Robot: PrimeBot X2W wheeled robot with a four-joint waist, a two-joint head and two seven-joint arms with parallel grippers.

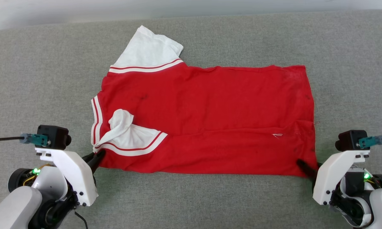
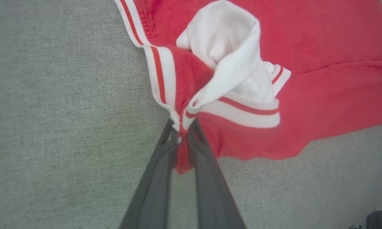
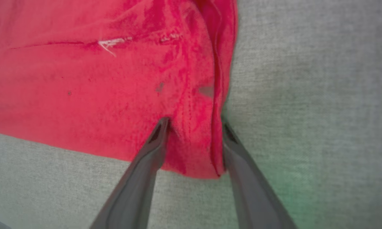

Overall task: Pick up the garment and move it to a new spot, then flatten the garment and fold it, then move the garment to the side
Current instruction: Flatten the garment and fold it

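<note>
The shirt lies spread on the grey cloth surface, one sleeve folded onto it. The left gripper is clamped on its near-left striped corner; the right gripper stands spread, straddling the near-right corner

Garment was cut off at left wrist view's top and right edges; white mark unreadably small.
</note>
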